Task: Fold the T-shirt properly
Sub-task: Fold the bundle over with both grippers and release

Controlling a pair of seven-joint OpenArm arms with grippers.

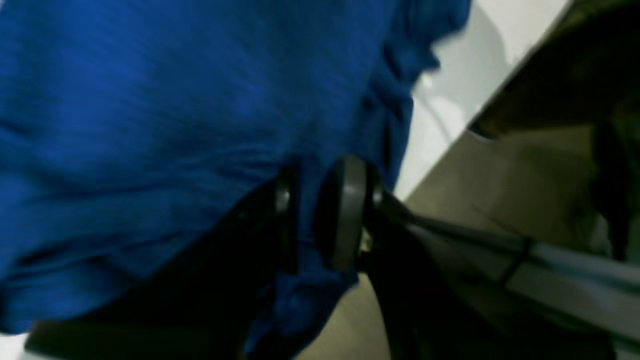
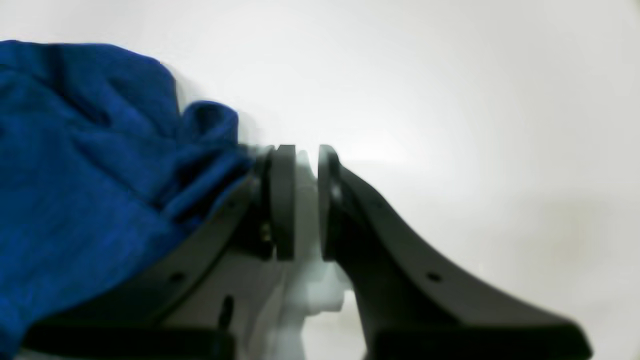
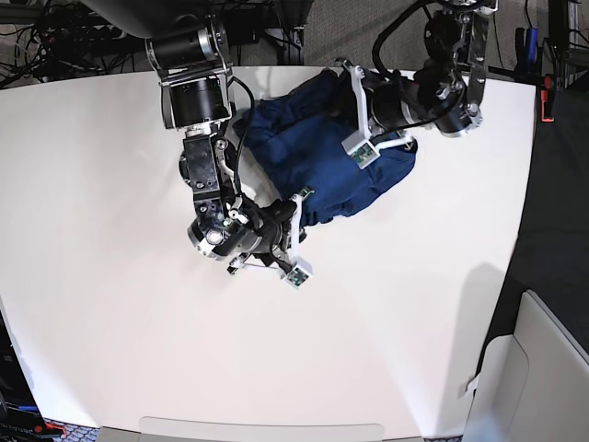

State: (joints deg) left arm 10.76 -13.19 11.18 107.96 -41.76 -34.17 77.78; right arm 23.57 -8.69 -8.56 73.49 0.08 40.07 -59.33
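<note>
The T-shirt (image 3: pixel 317 161) is a dark blue bunched heap at the back middle of the white table (image 3: pixel 138 322). My left gripper (image 3: pixel 342 97) reaches into the heap's far side. In the left wrist view the left gripper (image 1: pixel 315 210) is shut on a fold of the T-shirt (image 1: pixel 150 125), with cloth pinched between the pads. My right gripper (image 3: pixel 296 210) is at the heap's near left edge. In the right wrist view the right gripper (image 2: pixel 306 200) shows a narrow empty gap between the pads, and the T-shirt (image 2: pixel 85 175) lies against the outside of its left finger (image 2: pixel 282 200).
The table's right edge (image 3: pixel 520 230) runs close to the left arm, with dark floor beyond it. A pale boxy object (image 3: pixel 534 368) stands off the table at the lower right. Cables and equipment (image 3: pixel 55 37) crowd the back edge.
</note>
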